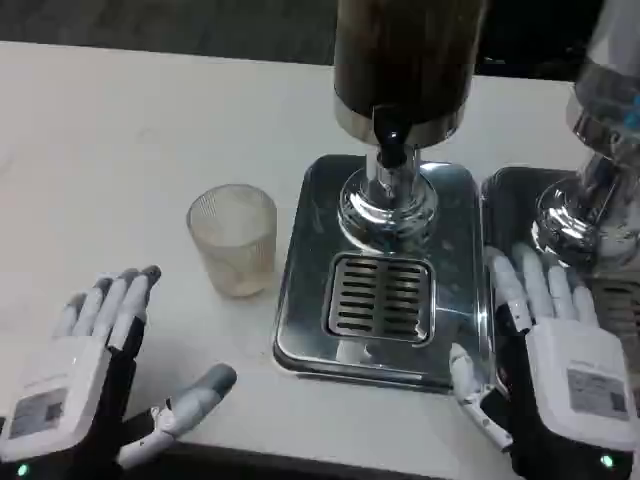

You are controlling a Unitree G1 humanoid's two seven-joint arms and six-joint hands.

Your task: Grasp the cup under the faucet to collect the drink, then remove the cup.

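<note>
My left hand (70, 375) and right hand (560, 365) lie spread and holding nothing, while the cup (233, 239) stands upright on the table (120, 150) just left of the dispenser (400, 70) tray (300, 300), not under the faucet (391, 146).

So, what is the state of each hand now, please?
Left hand: open, holding nothing, beside the cup.
Right hand: open, holding nothing, by the dispenser base.

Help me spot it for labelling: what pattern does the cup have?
The cup is translucent with fine vertical ribs, clearest in the head view.
</note>
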